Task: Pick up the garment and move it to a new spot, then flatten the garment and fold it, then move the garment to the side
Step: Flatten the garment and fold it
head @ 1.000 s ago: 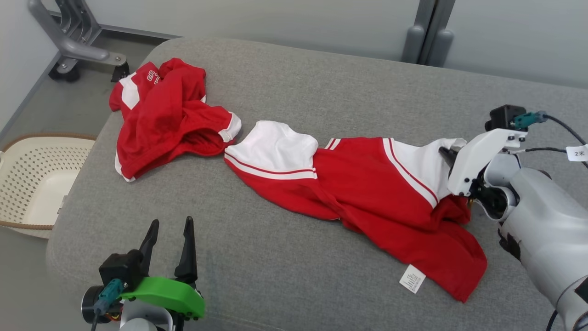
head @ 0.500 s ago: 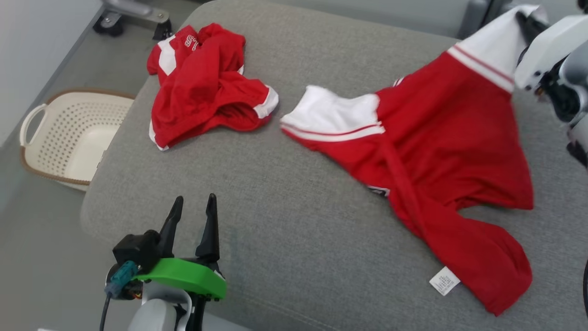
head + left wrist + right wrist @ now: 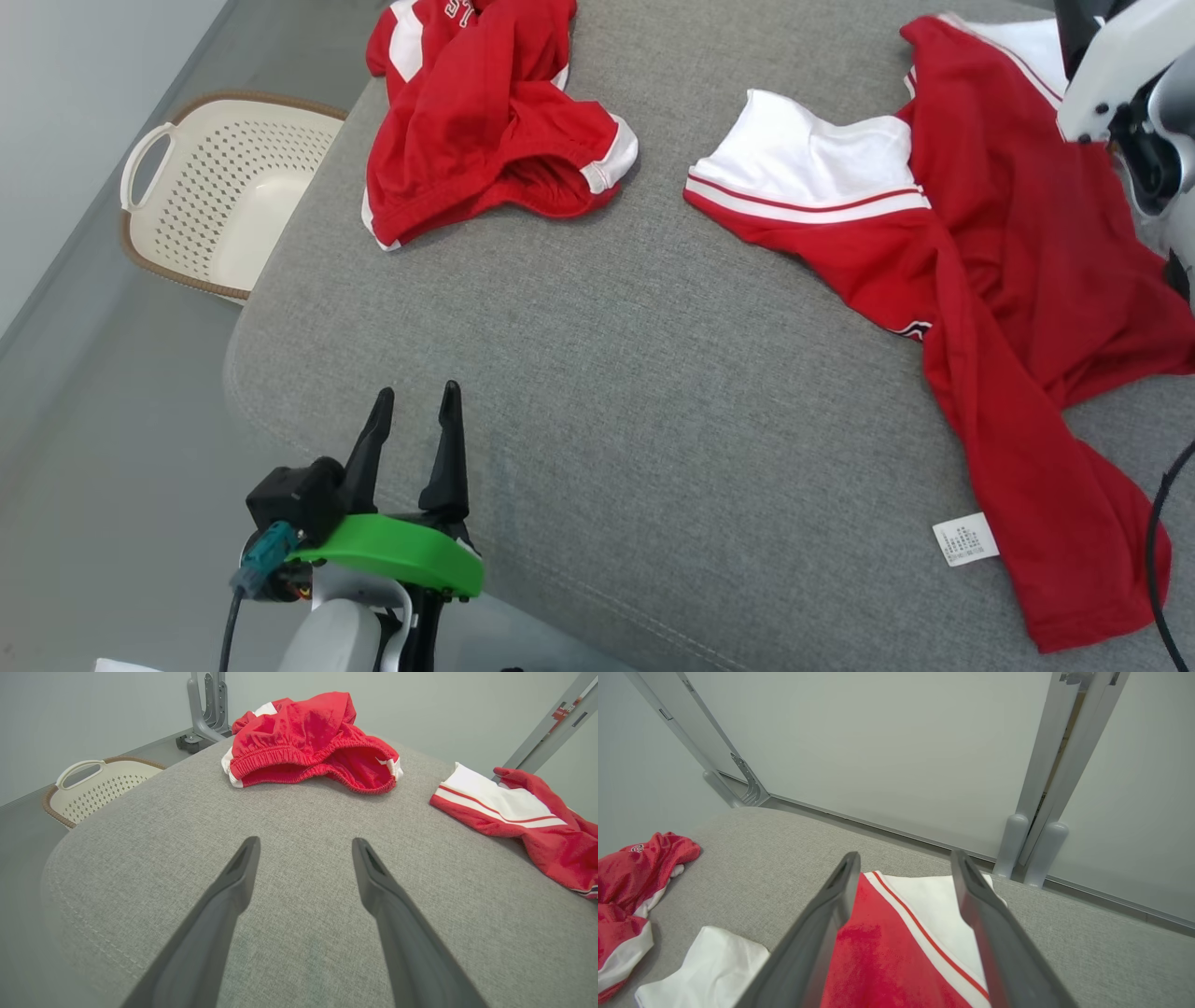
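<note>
Jaws first: on my left gripper point(image 3: 418, 390) they stand wide apart with nothing between them, the fingers held above the near left corner of the grey cushion point(image 3: 653, 420). On my right gripper point(image 3: 905, 854) I read them as spread wide too, and the cloth I see between its two fingers lies on the cushion below them, not pinched. Item one, the red-and-white jersey point(image 3: 1008, 280): laid lengthwise along the right side of the cushion, with a white sleeve with red striping pointing toward the middle, a white panel at the far end beneath the right gripper, and the red hem end nearest me, where a white care label point(image 3: 966, 539) shows at its edge. Folds run down the body, so it is not flat. Item two, red shorts point(image 3: 476, 121) with white trim and an elastic waistband: crumpled in a heap at the far left of the cushion, apart from the jersey, with bare cushion between them. Item three, a cream perforated basket point(image 3: 201, 177) with a brown rim: on the floor off the cushion's left edge. Item four, on my left wrist camera, a grey metal stand point(image 3: 205, 709): on the floor beyond the shorts.
</note>
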